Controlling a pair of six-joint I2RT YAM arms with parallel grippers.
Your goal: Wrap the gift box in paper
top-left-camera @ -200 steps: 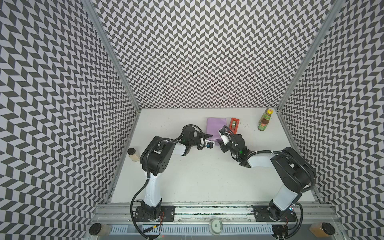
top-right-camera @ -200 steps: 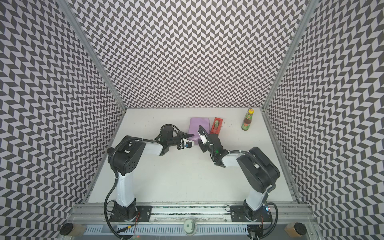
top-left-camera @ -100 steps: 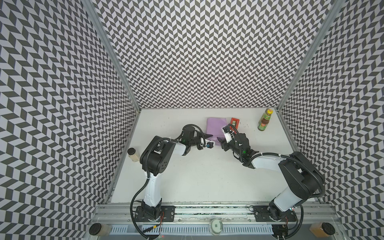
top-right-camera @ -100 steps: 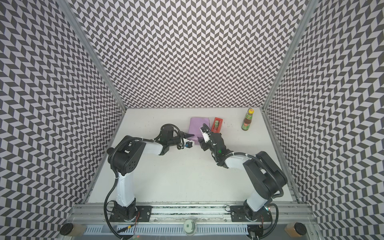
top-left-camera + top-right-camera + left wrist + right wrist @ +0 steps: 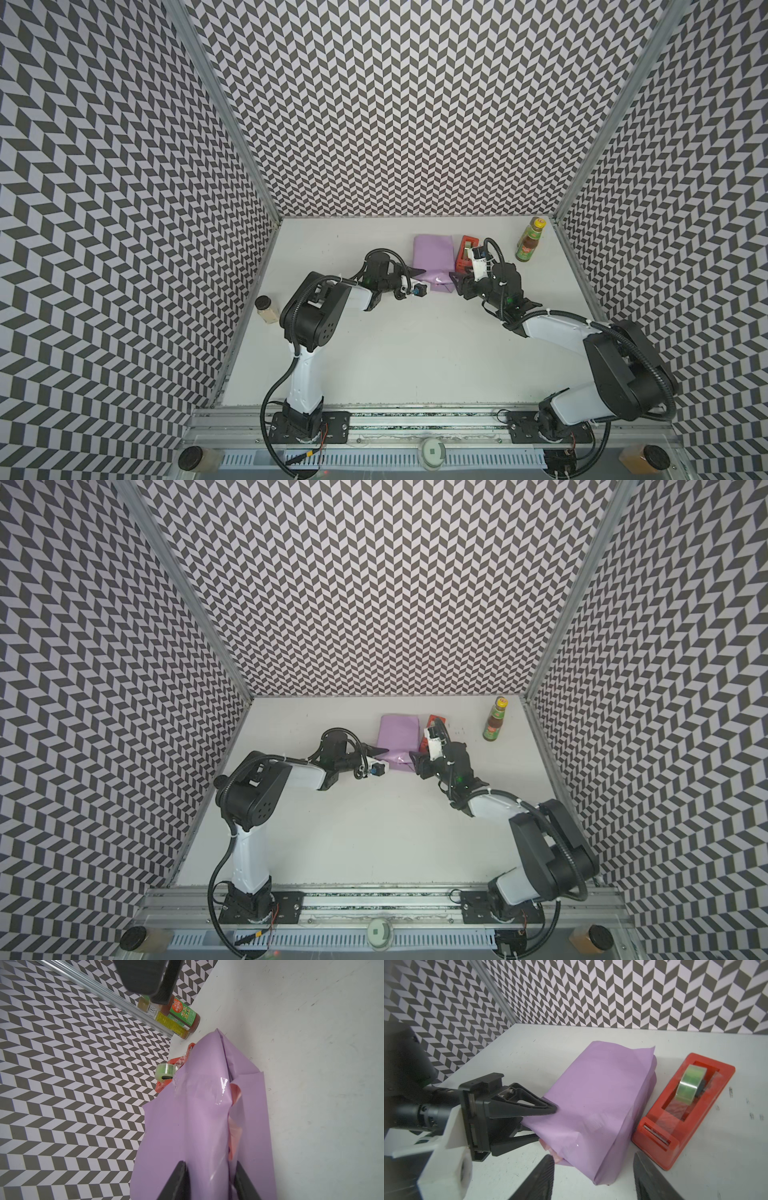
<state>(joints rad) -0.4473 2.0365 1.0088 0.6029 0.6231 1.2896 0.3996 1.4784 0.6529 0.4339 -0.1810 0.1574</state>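
The paper, lilac side out, is folded into a blocky package at the back of the table. The gift box is hidden inside it. A pink inner flap sticks out at the near end. My left gripper is part open around the paper at the package's near left side, one finger on top and one beneath. My right gripper is open just in front of the package's near right corner, its fingers wide apart and touching nothing.
A red tape dispenser with a clear roll lies close along the package's right side. A sauce bottle stands in the back right corner. A small jar stands by the left wall.
My right gripper has swung right, from the package's near end to its near right corner, and its jaws stand wider. The left gripper has kept its hold and place.
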